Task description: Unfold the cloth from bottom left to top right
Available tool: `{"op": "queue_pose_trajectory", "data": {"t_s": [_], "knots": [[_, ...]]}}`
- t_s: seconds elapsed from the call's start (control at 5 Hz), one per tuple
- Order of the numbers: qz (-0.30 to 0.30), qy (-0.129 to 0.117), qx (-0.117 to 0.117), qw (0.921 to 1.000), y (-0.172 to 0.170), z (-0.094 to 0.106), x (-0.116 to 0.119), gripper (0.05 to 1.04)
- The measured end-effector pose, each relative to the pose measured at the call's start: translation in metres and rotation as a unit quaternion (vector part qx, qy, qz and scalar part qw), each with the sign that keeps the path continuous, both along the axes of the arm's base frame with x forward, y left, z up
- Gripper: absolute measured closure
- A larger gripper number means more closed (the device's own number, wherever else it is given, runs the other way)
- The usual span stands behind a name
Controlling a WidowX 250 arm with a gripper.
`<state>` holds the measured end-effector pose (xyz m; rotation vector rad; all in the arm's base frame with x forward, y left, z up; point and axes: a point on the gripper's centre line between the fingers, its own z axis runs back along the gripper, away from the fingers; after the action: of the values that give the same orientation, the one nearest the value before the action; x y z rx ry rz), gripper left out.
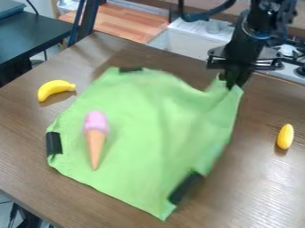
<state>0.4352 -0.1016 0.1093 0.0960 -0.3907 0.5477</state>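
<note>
The gripper (233, 79) hangs at the upper right, shut on the top right corner of the green cloth (146, 129). That corner is lifted off the table, and the cloth's right side slopes down from it. The rest of the cloth lies spread on the table, with black patches at its top, left and lower right edges. On the cloth's left part rests a toy ice cream cone (96, 138) with a pink top.
A toy banana (55, 89) lies left of the cloth on the brown table (262, 187). Another yellow toy (285, 136) sits to the right. Behind the table's far edge are a white toy sink unit (193, 39) and a stove.
</note>
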Motion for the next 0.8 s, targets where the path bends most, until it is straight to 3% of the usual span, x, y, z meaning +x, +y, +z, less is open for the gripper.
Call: {"op": "queue_pose_trajectory", "data": {"t_s": [0.6, 0.8], "knots": [[0.003, -0.019, -0.005, 0.9998, -0.004, -0.007, 0.014, 1.021], [-0.004, -0.01, -0.004, 0.9999, -0.006, -0.016, 0.012, 0.883]]}}
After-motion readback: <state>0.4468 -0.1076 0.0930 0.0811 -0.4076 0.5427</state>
